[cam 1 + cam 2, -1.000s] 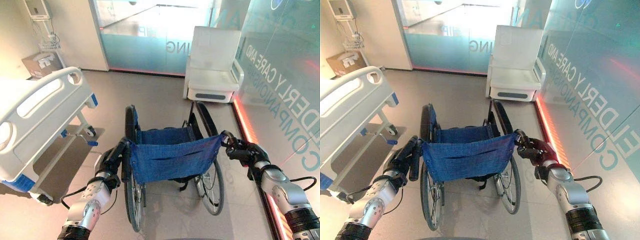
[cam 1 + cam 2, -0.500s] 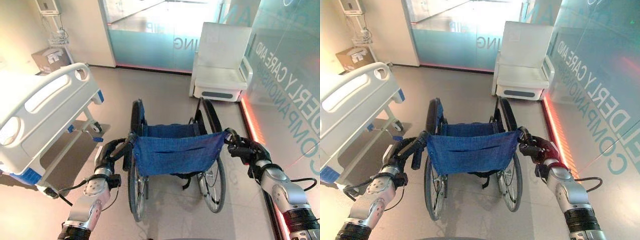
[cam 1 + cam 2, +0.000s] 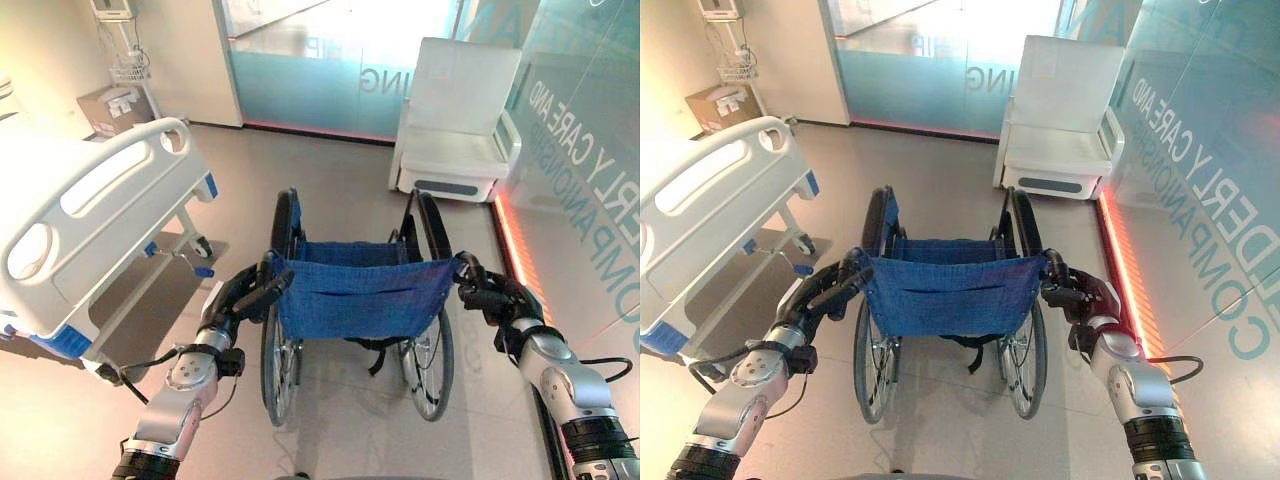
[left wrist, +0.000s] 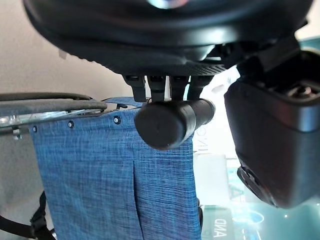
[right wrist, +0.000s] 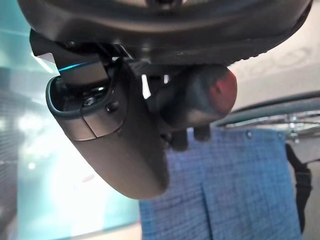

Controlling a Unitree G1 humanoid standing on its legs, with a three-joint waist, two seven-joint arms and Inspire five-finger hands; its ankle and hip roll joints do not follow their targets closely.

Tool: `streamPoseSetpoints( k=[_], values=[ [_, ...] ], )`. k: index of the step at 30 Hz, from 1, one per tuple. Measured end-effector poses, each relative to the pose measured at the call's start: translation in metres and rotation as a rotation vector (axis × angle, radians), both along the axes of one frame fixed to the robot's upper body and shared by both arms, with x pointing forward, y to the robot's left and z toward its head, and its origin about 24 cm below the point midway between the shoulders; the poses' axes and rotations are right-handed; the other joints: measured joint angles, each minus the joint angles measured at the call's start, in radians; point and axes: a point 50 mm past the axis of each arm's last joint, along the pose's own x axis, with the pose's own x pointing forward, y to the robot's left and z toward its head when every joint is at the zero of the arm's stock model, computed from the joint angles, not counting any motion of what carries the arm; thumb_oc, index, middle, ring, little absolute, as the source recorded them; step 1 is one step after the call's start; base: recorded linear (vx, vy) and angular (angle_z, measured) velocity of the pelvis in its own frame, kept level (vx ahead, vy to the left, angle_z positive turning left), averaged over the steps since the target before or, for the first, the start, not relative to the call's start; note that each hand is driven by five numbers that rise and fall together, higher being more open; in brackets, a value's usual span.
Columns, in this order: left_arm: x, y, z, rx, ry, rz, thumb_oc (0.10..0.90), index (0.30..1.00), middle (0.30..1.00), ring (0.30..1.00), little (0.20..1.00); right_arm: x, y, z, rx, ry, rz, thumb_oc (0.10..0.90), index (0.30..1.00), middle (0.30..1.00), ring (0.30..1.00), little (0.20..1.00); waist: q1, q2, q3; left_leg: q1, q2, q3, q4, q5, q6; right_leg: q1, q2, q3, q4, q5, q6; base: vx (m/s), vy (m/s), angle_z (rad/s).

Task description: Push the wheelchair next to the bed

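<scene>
A wheelchair [image 3: 360, 295] with a blue cloth back and large black wheels stands on the floor in front of me, facing away. My left hand [image 3: 232, 303] is open at its left push handle [image 4: 172, 120]. My right hand [image 3: 497, 300] grips the right push handle [image 5: 197, 97]. The white hospital bed [image 3: 85, 220] with blue corner bumpers stands to the left, its footboard roughly level with the wheelchair's front. A strip of bare floor lies between the bed and the wheelchair.
A white armchair [image 3: 455, 125] stands ahead on the right against a frosted glass wall [image 3: 320, 75]. A glass wall with a glowing red floor strip [image 3: 512, 250] runs along the right. A cardboard box [image 3: 105, 105] sits in the far left corner.
The whole view has shifted as I walk forward with the wheelchair. The wheelchair has rolled ahead, closer to the bed's foot end and the armchair. Both hands stay at the handles.
</scene>
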Motion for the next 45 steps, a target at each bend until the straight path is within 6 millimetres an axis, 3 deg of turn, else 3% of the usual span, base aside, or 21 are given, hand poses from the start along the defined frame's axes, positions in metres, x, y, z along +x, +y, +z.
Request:
streamPoseSetpoints(
  k=[8,22,31,45],
  values=[
    [0.000,0.006,0.004,0.049,0.014,-0.057,0.800,0.900,0.900,0.900,0.900,0.000,0.000,0.000,-0.001,-0.001,0.001,0.400,0.300,0.300,0.300,0.300,-0.003,0.002,0.001,0.000,0.000,0.001,0.000,0.000,0.000,0.001,0.000,0.002,0.000,0.000,0.000,0.00,0.000,0.00],
    [0.000,0.014,0.008,-0.093,0.087,-0.094,0.800,0.900,0.900,0.900,0.900,0.001,0.000,0.001,-0.019,-0.001,0.013,0.400,0.300,0.300,0.300,0.300,-0.005,0.009,-0.001,0.011,-0.001,0.029,0.000,0.000,0.000,-0.002,-0.002,0.020,0.000,0.001,0.000,0.00,0.003,-0.02],
    [0.007,0.036,0.007,-0.213,0.179,-0.151,0.800,0.900,0.900,0.900,0.900,0.008,0.000,0.002,-0.053,0.018,0.038,0.400,0.300,0.300,0.300,0.300,-0.007,0.029,-0.013,0.020,-0.003,0.060,0.000,-0.001,0.001,-0.005,-0.005,0.052,0.000,0.004,0.004,0.01,0.017,-0.06],
    [0.009,0.059,0.008,-0.238,0.240,-0.224,0.800,0.900,0.900,0.900,0.900,0.009,0.002,0.002,-0.050,0.036,0.050,0.400,0.300,0.300,0.300,0.300,-0.007,0.031,-0.033,0.025,-0.008,0.092,0.000,-0.005,0.007,-0.021,-0.007,0.115,0.000,0.009,0.010,0.01,0.020,-0.06]
  ],
)
